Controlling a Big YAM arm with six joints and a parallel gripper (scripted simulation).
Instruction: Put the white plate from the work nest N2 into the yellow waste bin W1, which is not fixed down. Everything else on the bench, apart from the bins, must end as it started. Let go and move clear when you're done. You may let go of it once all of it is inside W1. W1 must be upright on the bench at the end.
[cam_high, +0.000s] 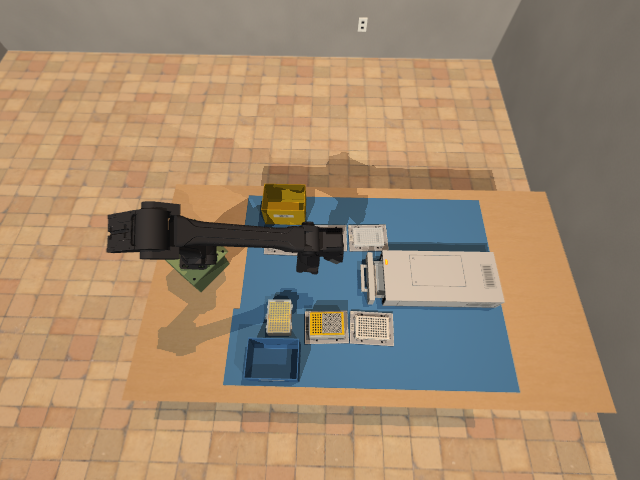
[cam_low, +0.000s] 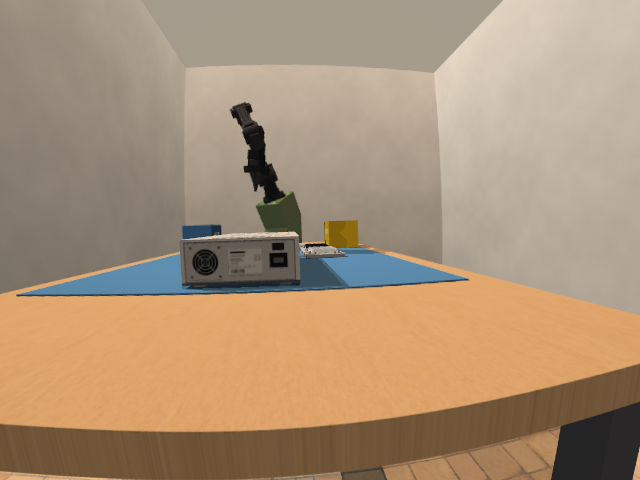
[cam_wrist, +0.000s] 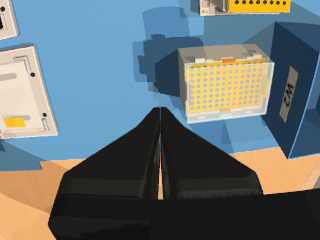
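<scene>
Nothing done yet: gripper (cam_wrist: 160, 112) high over the worktop (cam_high: 558, 289), fingers together and empty, white plate ungrasped.

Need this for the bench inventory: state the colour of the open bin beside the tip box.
Dark blue bin; the top view shows it best.
</scene>
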